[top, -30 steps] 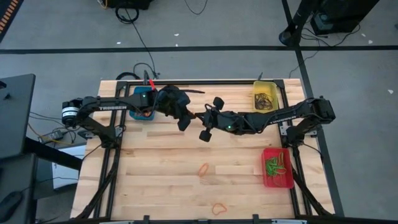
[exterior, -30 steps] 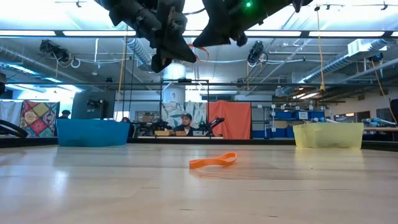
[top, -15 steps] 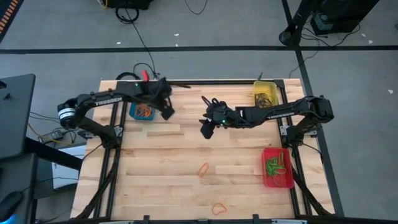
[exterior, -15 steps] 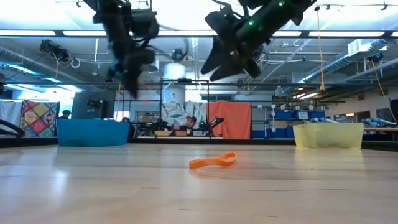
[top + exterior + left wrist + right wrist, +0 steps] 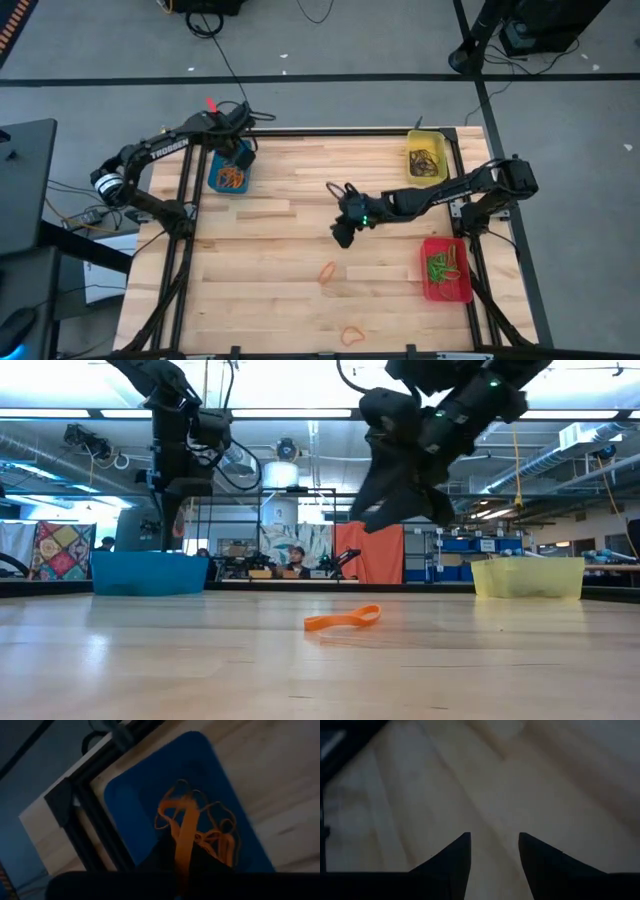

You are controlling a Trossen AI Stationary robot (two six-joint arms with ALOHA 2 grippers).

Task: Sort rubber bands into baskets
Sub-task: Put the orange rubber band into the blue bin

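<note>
My left gripper [image 5: 243, 157] hangs over the blue basket [image 5: 229, 172] at the table's far left corner, pointing steeply down and shut on an orange rubber band [image 5: 185, 832]. More orange bands [image 5: 215, 837] lie in that basket. My right gripper [image 5: 343, 235] hovers open over the bare middle of the table; nothing stands between its fingers [image 5: 457, 851]. Just nearer than it an orange band [image 5: 327, 270] lies flat on the wood, and another [image 5: 352, 336] lies by the near edge. The yellow basket [image 5: 426, 155] holds dark bands, the red basket [image 5: 446, 270] green ones. My left gripper pinches the orange band between its two shut fingers, coming from above. A flat doubled strip of the band [image 5: 187, 820] sticks out past the fingertips toward the basket's floor. Whether its free end touches the bands below, I cannot tell.
Black frame rails [image 5: 185, 215] run along the table's left and right sides and far edge. Cables [image 5: 232, 108] hang off the far left corner. In the low view the orange band [image 5: 343, 619] lies in front, with the blue basket [image 5: 150, 573] and yellow basket [image 5: 528, 577] at the back.
My left gripper has swung from the table's middle toward the far left corner and tipped downward, carrying the orange band over the blue basket. My right gripper has opened, rolled and come down toward the near edge, closer to the orange band on the wood.
</note>
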